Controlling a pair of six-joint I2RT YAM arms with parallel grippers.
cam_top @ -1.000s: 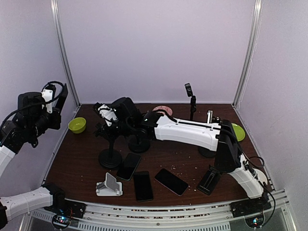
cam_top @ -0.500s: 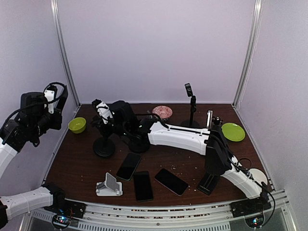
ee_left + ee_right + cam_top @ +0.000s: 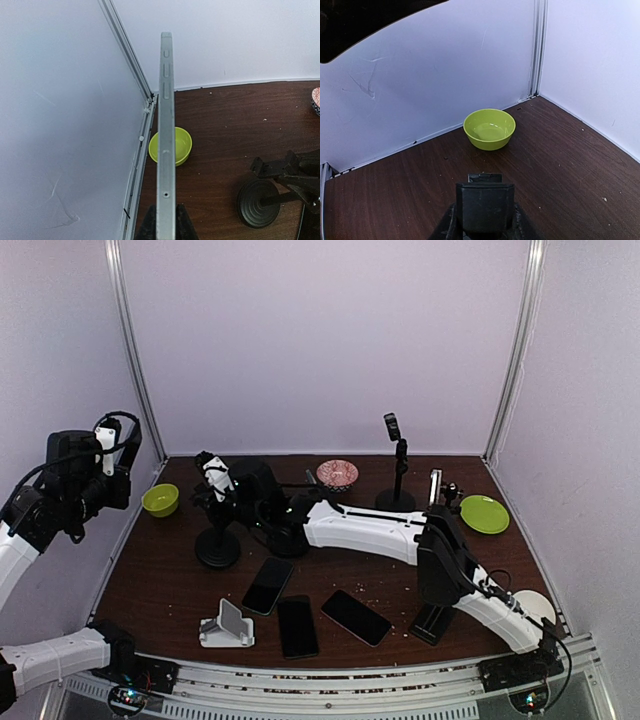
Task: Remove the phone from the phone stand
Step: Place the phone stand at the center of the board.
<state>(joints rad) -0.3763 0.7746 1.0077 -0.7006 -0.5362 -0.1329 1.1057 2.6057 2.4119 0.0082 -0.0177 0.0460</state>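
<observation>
Silver-edged phone (image 3: 166, 135) pinched at its lower end between the pressed-in fingers (image 3: 149, 227) of the left gripper (image 3: 166, 222), thin edge to the wrist camera, raised above the table (image 3: 170, 575) at its left side. Beyond it, lime bowl (image 3: 184, 145) near the table's far left corner. Further right, well apart from the phone, black stand (image 3: 217, 545) on its round base, head clamped in the right gripper (image 3: 485, 220), jaws tight around it.

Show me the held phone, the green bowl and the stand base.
phone (image 3: 166, 125), left wrist view, its thin side edge.
green bowl (image 3: 489, 130), right wrist view, its inside.
stand base (image 3: 256, 204), left wrist view, disc top.
</observation>
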